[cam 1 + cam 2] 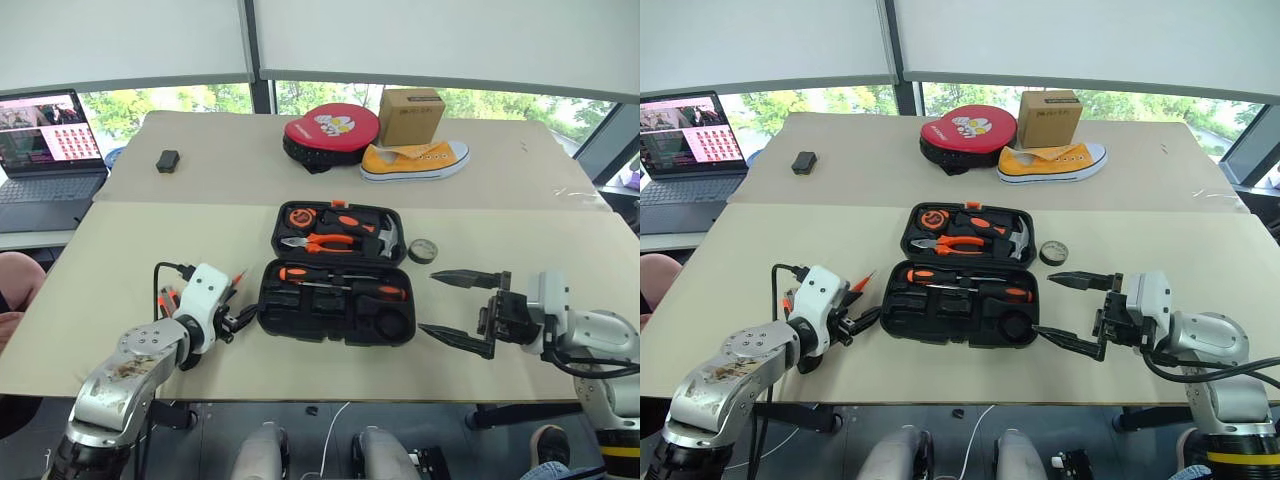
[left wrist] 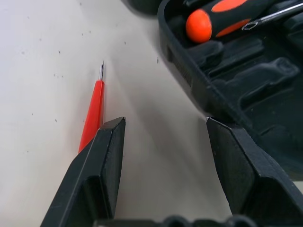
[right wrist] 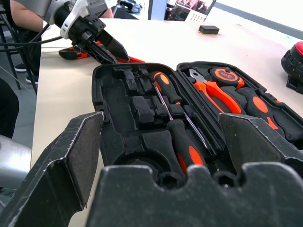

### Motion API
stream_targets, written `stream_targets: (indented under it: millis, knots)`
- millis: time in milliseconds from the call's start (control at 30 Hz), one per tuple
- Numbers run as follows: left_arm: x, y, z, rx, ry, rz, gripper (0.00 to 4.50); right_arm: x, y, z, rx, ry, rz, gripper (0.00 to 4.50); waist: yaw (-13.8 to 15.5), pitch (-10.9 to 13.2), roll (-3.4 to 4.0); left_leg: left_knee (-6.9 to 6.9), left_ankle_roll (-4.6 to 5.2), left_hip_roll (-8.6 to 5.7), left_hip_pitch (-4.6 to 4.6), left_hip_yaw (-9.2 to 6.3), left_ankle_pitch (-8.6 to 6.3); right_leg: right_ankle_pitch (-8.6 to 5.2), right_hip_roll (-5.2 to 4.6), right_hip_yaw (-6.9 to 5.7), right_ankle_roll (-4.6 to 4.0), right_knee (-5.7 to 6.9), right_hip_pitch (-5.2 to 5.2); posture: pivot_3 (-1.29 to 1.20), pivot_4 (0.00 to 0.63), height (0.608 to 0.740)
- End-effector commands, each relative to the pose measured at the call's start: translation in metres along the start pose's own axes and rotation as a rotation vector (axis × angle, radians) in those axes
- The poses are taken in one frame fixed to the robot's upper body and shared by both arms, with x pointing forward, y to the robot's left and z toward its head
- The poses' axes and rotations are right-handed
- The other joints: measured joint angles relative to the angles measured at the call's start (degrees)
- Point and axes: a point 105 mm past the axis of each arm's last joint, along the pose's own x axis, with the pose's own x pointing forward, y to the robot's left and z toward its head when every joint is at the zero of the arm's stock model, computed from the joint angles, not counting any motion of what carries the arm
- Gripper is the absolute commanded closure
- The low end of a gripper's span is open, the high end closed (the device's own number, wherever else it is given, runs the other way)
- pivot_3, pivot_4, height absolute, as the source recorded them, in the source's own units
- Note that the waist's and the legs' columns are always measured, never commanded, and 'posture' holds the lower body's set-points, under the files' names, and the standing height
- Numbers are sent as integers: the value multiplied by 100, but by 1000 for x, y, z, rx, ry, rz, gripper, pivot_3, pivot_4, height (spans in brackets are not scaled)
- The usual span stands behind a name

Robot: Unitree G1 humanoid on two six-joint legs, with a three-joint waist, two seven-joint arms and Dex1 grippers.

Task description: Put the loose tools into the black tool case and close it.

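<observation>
Left gripper [image 2: 163, 130] fingers spread, empty; slim orange tester pen [image 2: 93, 113] apparently just beside one. Right gripper [image 1: 462, 313] fingers gape towards open black plastic tool case [image 1: 336, 272].

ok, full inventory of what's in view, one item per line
Tool case: 1, black, open, front table centre.
Screwdrivers: 2, orange-black, in case's near half.
Pliers, hammer, tape measure: 1 each, orange-black, in far half.
Tester pen: 1, orange, on table left of case.
Utility knife: 1, orange-black, beside left claw.
Tape roll: 1, dark, right of case.
Pouch: 1, red-black, far table.
Box: 1, brown, beside pouch.
Shoe: 1, yellow, before box.
Small device: 1, black, far left.
Laptop: 1, open, left edge.
Left claw: open, over pen.
Right claw: open, right of case.
</observation>
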Motion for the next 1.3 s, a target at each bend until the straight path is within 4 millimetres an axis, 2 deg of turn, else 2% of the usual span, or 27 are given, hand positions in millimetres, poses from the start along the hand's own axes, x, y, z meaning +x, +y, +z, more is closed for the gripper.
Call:
stream_targets:
  millis: [33,433,733,1033,1133,1267,1300]
  knots:
    - [-4,11,2,28,-8,46,1595,2,-3,12,-43,-33,-8,0,0,0,0,0,0,0,0,0,0,0,0,0,0,0,0,0,150,740]
    - [-11,16,16,67,-150,69,1595,4,-7,12,-49,-33,4,0,0,0,0,0,0,2,0,0,0,0,-3,0,0,1,0,0,150,740]
    - [-15,44,1,-26,-28,204,1595,8,-8,11,-46,-36,15,0,1,0,0,1,0,2,1,0,0,0,-2,0,0,4,0,0,150,740]
    - [5,28,-12,-104,79,70,1595,9,-6,11,-47,-40,16,0,16,-1,0,5,0,-1,3,-2,0,0,-2,-3,1,9,4,0,150,740]
    - [6,28,-15,-70,119,68,2384,10,-4,11,-46,-42,17,0,17,-1,1,5,0,-2,11,-2,0,0,-3,-3,1,9,10,0,150,740]
    - [1,30,-24,-70,173,68,3868,9,-4,10,-45,-42,10,0,-1,-2,2,5,0,1,33,-3,0,0,-2,-3,1,8,32,0,150,740]
    - [0,30,-25,-69,175,69,4010,8,-3,10,-45,-41,7,0,-3,-2,3,4,-1,2,39,-3,0,0,-1,-3,1,8,38,0,150,740]
